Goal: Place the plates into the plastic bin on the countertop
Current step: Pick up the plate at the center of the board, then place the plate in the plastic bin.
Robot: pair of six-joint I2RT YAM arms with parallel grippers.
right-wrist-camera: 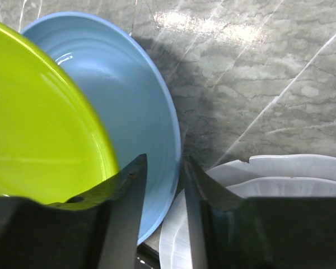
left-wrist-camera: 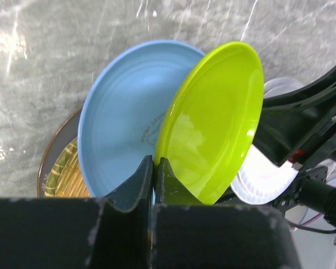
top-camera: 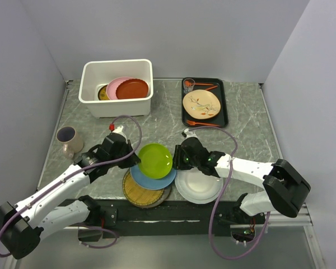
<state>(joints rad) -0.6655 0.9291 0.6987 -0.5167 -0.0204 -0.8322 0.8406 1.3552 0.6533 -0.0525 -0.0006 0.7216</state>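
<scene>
The left tool [left-wrist-camera: 154, 168] is clamped on the left rim of the green plate [left-wrist-camera: 213, 123] and holds it tilted, clear of the stack below. A rim pinch is the only purchase a thin plate offers, and lifting by one side would explain the tilt. The right tool [right-wrist-camera: 162, 168] has its fingers apart and grips nothing. It sits just beside the green plate's right edge, a position that suggests support for the lift rather than a carry.

Under the green plate, the blue plate [left-wrist-camera: 123, 112] lies flat on the brown plate [top-camera: 143, 196] at the near edge of the worktop [top-camera: 241, 134]. The white plates lie just right of that stack, beneath the right tool. The bin [top-camera: 116, 63] stands at the back, left of centre, well apart from the held plate.

Count:
- **Tools:** two.
- **Plates outside the bin:** at least six (green, blue, brown, peach, two white). The white ones are a stack of at least two.
- **Plates in the bin:** three. These are the pink plate [top-camera: 116, 84], the red-brown plate [top-camera: 134, 88] and a partly hidden dull-yellow plate [top-camera: 103, 92].
- **Other items:** one tray [top-camera: 224, 101] far right carrying one peach plate [top-camera: 201, 103], and one mug [top-camera: 67, 137] at left.
</scene>
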